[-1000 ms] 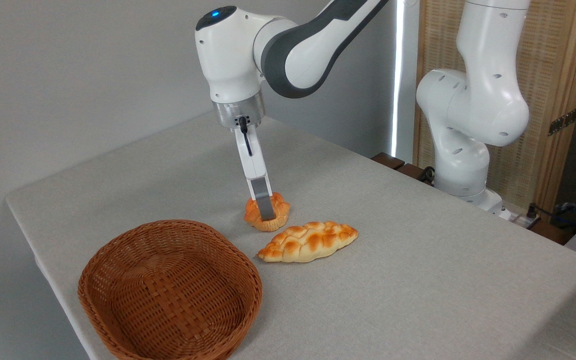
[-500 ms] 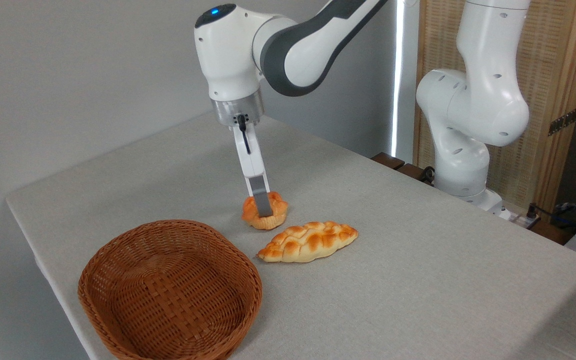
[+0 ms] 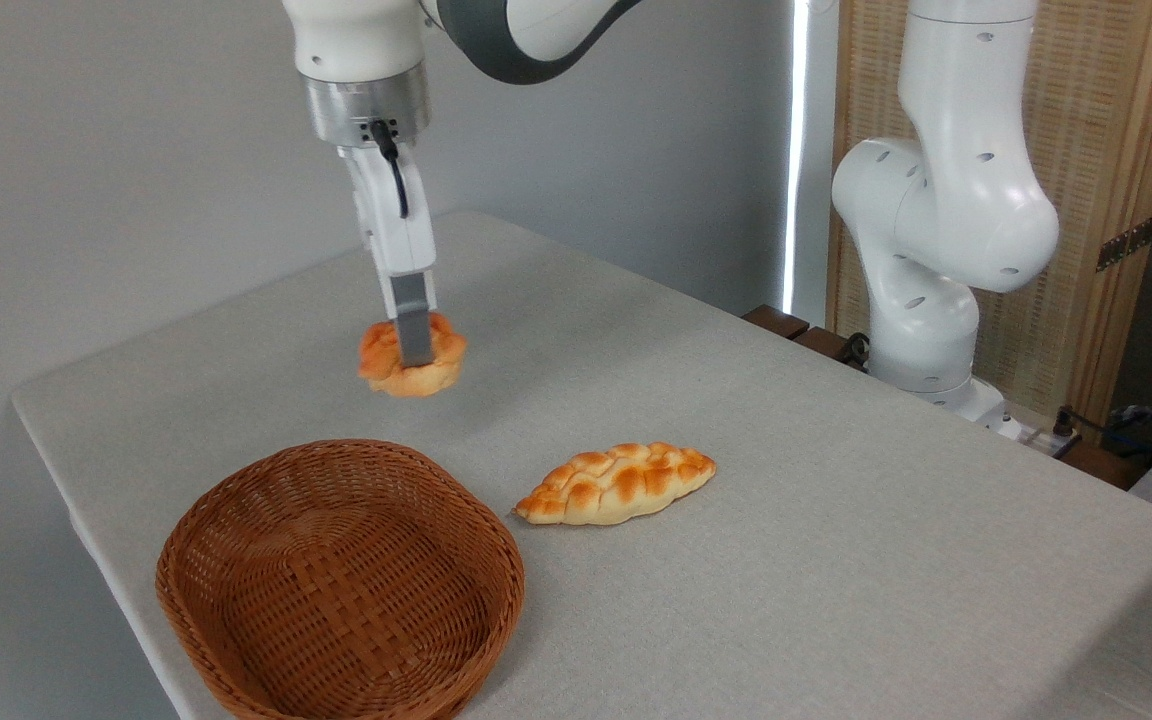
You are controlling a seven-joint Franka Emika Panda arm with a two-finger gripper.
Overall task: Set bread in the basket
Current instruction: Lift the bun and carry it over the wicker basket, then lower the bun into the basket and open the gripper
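Camera view: end effector [image 3: 415, 352] grips the orange, lobed bread [image 3: 410, 357]; it hangs airborne.

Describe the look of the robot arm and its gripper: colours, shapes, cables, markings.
The arm is glossy white with rounded, bulbous joints dotted with small dark holes, and one dark grey band near the top. A silver metal ring sits below the white wrist. The gripper is a narrow white piece ending in grey fingers, with a short black cable down its side.
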